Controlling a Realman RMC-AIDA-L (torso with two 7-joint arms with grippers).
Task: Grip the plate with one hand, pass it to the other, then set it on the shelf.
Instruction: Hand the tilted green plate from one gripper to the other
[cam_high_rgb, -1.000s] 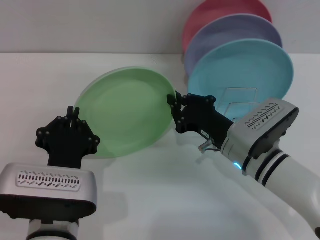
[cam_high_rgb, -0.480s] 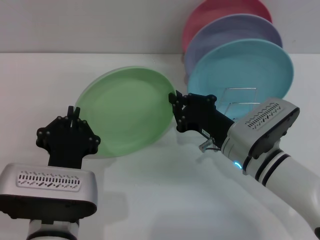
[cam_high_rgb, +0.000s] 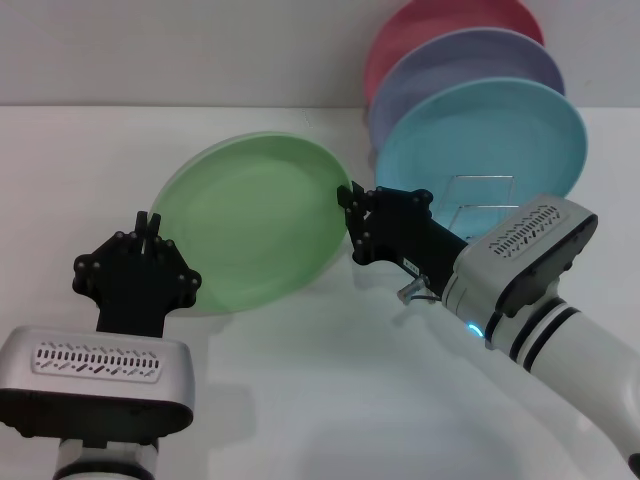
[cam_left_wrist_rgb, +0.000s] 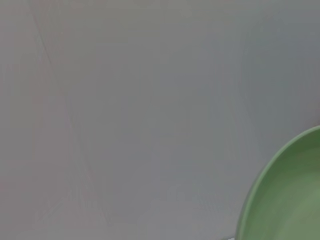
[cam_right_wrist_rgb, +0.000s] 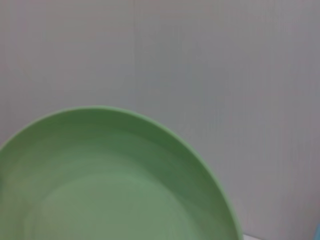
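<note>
We see the plate (cam_high_rgb: 250, 226) held tilted above the counter (cam_high_rgb: 90, 160) — our left tool (cam_high_rgb: 150, 228) clamped on its left rim, our right tool (cam_high_rgb: 350, 205) clamped on its right rim. The shelf (cam_high_rgb: 480, 200) stands just right, holding the turquoise plate (cam_high_rgb: 490, 140).

So the plate (cam_high_rgb: 250, 225) is a plain light green round one with a shallow rim, held up off the desk and tilted so its face shows. It's pinched at its two opposite edges. The shelf (cam_high_rgb: 480, 205) is a thin silver wire rack off to the right of it, mostly hidden, standing just in front of a turquoise plate.
</note>
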